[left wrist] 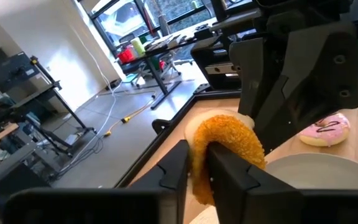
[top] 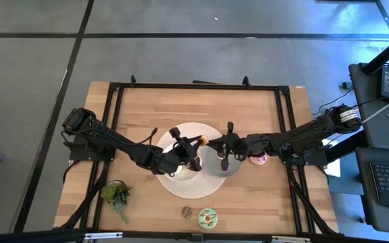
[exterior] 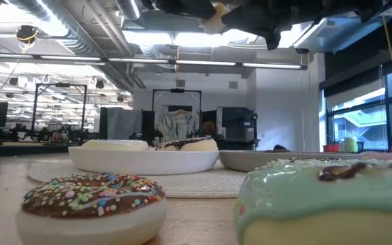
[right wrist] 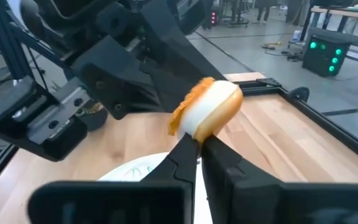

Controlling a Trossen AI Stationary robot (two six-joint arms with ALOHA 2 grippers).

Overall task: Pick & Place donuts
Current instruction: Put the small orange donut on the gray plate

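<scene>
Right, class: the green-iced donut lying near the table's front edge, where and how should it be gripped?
Probably come straight down from above and close the jaws across its outer rim: the green donut lies flat, icing up, with the small brown donut apart beside it. The left gripper and right gripper are both on the orange donut, over the white dish.

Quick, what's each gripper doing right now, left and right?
Left gripper: shut on the orange donut, held above the dishes.
Right gripper: shut on the same orange donut, from the other side.
</scene>
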